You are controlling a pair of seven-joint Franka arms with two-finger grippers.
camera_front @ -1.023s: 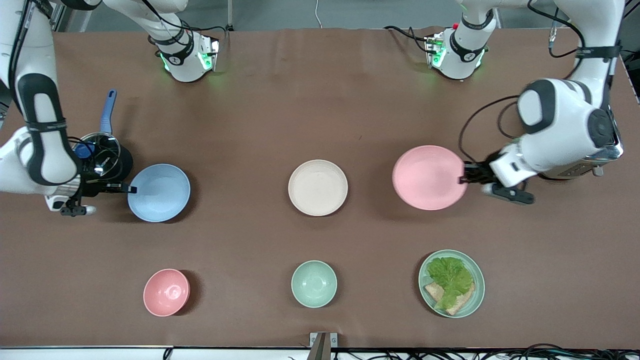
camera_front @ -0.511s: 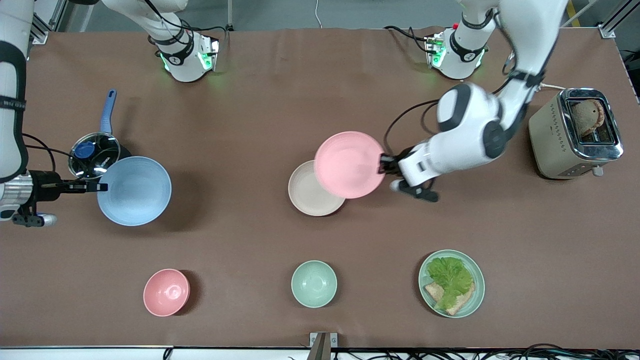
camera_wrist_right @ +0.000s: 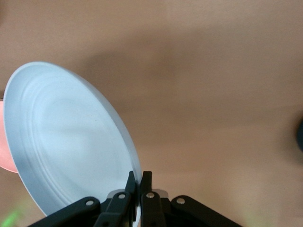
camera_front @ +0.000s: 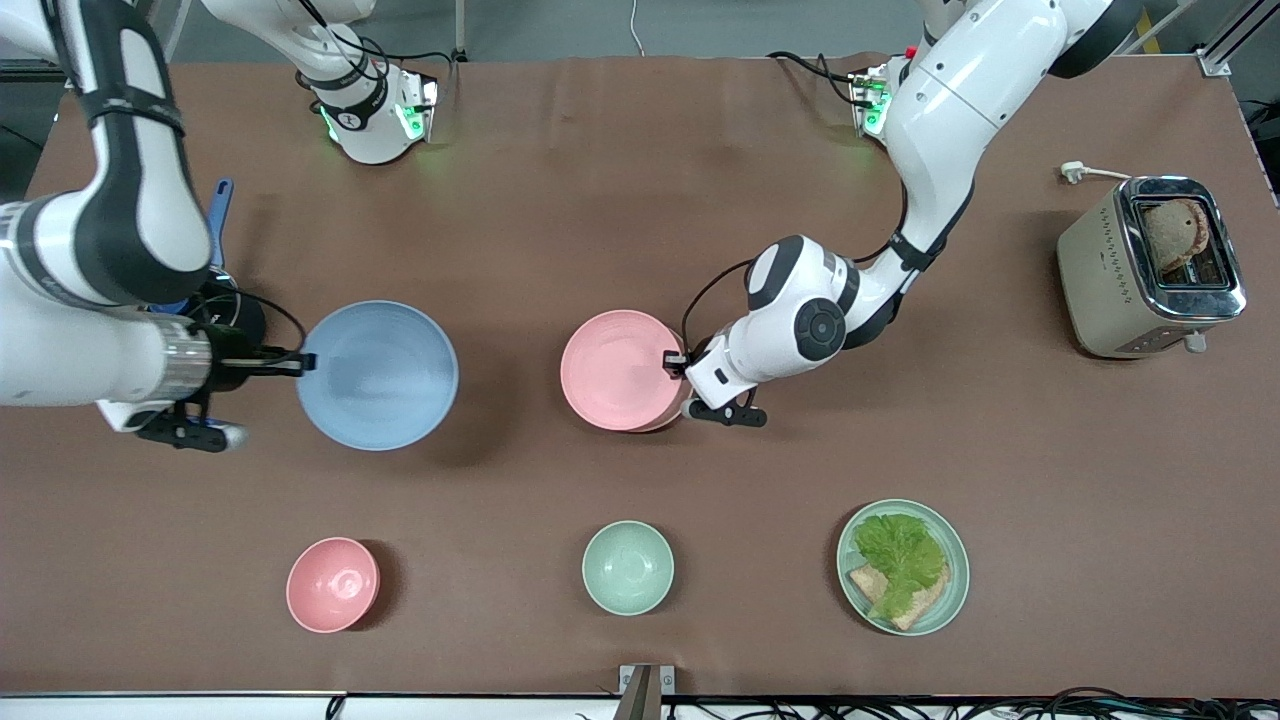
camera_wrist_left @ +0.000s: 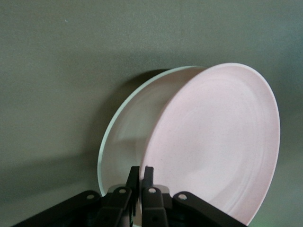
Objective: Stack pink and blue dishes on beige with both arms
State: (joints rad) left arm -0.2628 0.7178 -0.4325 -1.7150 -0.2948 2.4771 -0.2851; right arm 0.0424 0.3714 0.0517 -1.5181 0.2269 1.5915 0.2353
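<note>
My left gripper [camera_front: 672, 362] is shut on the rim of the pale pink plate [camera_front: 618, 368]. It holds that plate tilted over the beige plate, which the front view hides almost fully. In the left wrist view the beige plate [camera_wrist_left: 127, 132] shows under the pink plate [camera_wrist_left: 218, 142], with the left gripper [camera_wrist_left: 141, 173] pinching the pink rim. My right gripper [camera_front: 300, 363] is shut on the rim of the light blue plate [camera_front: 378, 375], held up over the table between the pan and the stack. The right wrist view shows the blue plate [camera_wrist_right: 66, 142] in the right gripper [camera_wrist_right: 139, 178].
A pink bowl [camera_front: 333, 585], a pale green bowl [camera_front: 628, 567] and a green plate [camera_front: 955, 590] with lettuce and bread stand near the front camera. A toaster [camera_front: 1150, 265] sits at the left arm's end. A pan with a blue handle [camera_front: 218, 215] lies under the right arm.
The left arm has carried the pink plate from its end of the table to over the beige plate. The right arm has lifted the blue plate and moved it toward the middle.
</note>
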